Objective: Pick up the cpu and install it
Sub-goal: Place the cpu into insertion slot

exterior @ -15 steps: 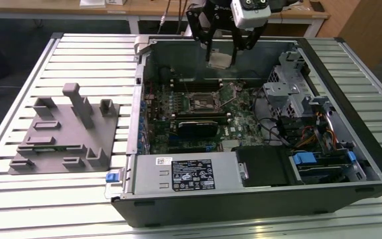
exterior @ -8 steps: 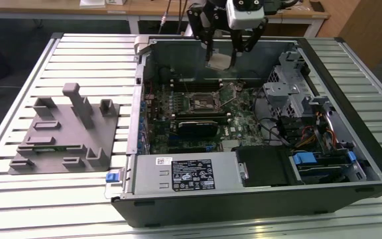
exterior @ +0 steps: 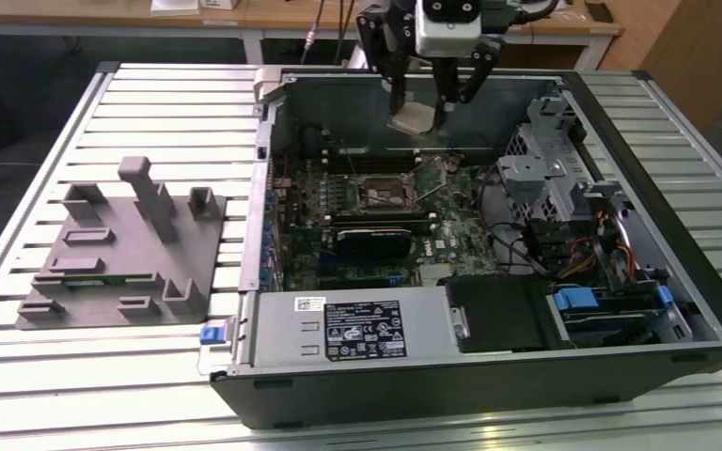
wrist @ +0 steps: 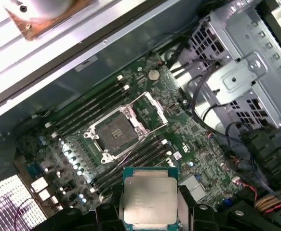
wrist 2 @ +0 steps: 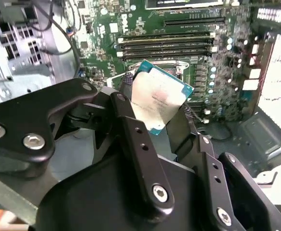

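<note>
gripper: clamped on the cpu by its edges, probably to spare its contacts.
cpu place: level, raised well clear of the open socket.

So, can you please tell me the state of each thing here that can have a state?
cpu: held in the air above the motherboard, metal top showing in both wrist views, not installed.
pincer: shut on the cpu, gripping two opposite edges.
socket: open and empty, its metal frame looks folded back.
computer case: lying on its side, side panel off.
grey fixture: resting on the table beside the case.
</note>
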